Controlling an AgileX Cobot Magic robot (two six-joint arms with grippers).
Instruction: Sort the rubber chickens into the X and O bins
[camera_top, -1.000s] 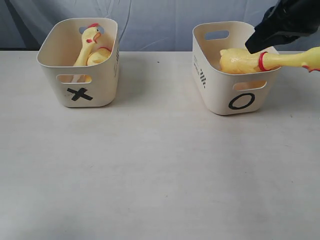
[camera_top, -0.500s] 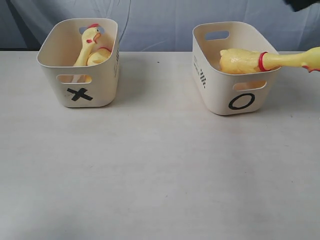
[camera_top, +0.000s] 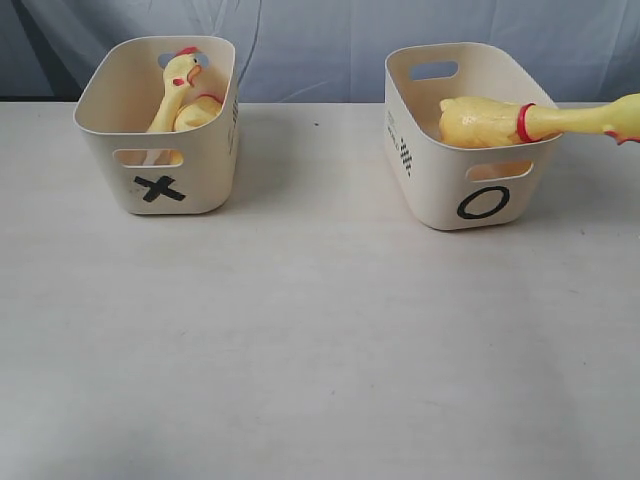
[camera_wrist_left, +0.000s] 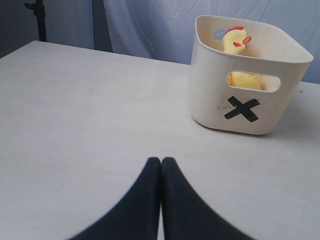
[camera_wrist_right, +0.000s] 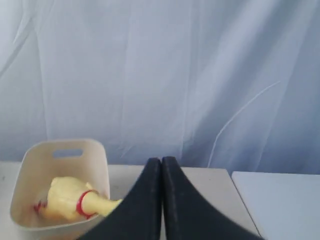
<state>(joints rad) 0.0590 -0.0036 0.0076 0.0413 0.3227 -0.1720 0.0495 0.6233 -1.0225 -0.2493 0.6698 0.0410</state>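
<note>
One pale table (camera_top: 320, 340) carries both cream tubs, well apart. The X bin (camera_top: 205, 165) stands to the left in the exterior view and the O bin (camera_top: 432, 180) to the right. One rubber chicken (camera_top: 176, 92) stands head-up inside the X bin; the left wrist view adds yellow body seen through the slot handle. A second chicken (camera_top: 482, 122) lies in the O bin, its ringed neck over the rim and its head outside. Only the right wrist view shows red near its tail end. The exterior view shows neither gripper. Each wrist view shows the left gripper (camera_wrist_left: 161, 172) and right gripper (camera_wrist_right: 161, 172) with jaws pressed together, holding nothing.
</note>
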